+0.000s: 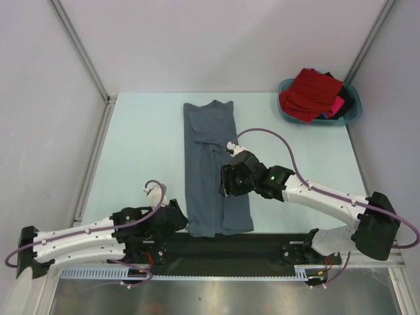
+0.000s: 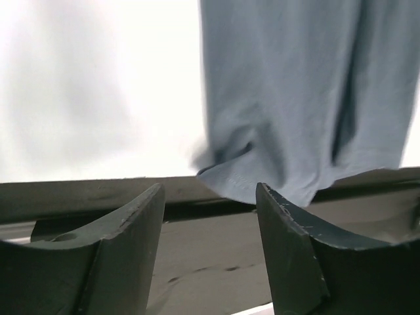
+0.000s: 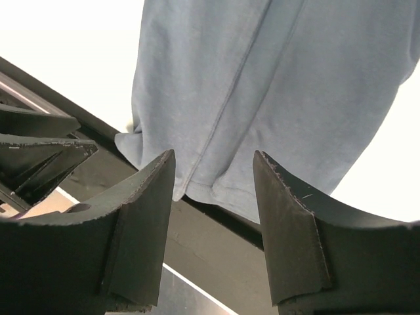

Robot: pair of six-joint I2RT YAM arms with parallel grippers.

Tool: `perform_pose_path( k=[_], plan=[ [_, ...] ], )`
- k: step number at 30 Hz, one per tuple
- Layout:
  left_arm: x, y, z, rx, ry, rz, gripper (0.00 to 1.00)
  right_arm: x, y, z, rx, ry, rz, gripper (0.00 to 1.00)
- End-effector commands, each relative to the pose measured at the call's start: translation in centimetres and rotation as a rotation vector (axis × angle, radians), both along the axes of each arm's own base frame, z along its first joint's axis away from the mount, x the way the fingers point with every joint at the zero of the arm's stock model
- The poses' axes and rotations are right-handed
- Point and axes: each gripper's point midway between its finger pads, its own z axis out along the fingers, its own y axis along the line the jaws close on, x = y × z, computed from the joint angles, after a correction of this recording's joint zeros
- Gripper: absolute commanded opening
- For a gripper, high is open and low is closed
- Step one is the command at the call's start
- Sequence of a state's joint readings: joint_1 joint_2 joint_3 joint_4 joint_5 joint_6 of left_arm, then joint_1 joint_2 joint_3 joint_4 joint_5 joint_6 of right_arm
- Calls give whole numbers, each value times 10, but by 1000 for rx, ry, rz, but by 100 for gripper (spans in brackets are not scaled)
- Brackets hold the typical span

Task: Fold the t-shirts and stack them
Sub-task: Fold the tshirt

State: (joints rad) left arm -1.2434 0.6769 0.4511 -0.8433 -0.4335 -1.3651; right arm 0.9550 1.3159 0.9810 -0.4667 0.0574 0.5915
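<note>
We judge the task barely begun. The large slate-grey cloth t-shirt (image 1: 213, 170) lies on the pale green bench (image 1: 144, 144), folded lengthwise into a narrow strip. Its collar is at the far end and its hem overhangs the black mat (image 1: 262, 246) at the near edge; no crosswise fold is made yet.

The left fingers (image 1: 178, 220) sit just beside the hem's left corner, spread and empty. The right fingers (image 1: 228, 184) hover over the strip's right side, likewise spread.

The crumpled red t-shirt (image 1: 312, 92), with pink (image 1: 337, 105) and dark (image 1: 348, 102) cloth under it, lies unfolded in the teal plastic basin (image 1: 351, 117), well apart. Nothing obstructs the strip.
</note>
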Motion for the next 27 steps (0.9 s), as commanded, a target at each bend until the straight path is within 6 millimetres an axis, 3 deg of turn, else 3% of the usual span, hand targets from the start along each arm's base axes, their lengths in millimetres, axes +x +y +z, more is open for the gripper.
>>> perform_pose_path(
  k=[1,8,17,20,24,27],
  plan=[
    [9,3,9,-22,-42,65,62,4,10,12,59,-20,14,56],
    [-4,-16,-7,-30,38,-13,59,3,9,8,52,-8,9,55],
    [-8,-32,-13,-40,64,-71,55,4,3,6,51,-8,-16,55],
    [-9,-37,-14,-57,67,-83,48,4,2,4,51,-3,-15,54],
    [-10,-39,-15,-67,70,-89,27,4,2,3,51,-1,-14,54],
    [-11,-40,-18,-71,77,-94,24,3,1,0,48,6,-14,54]
  ],
)
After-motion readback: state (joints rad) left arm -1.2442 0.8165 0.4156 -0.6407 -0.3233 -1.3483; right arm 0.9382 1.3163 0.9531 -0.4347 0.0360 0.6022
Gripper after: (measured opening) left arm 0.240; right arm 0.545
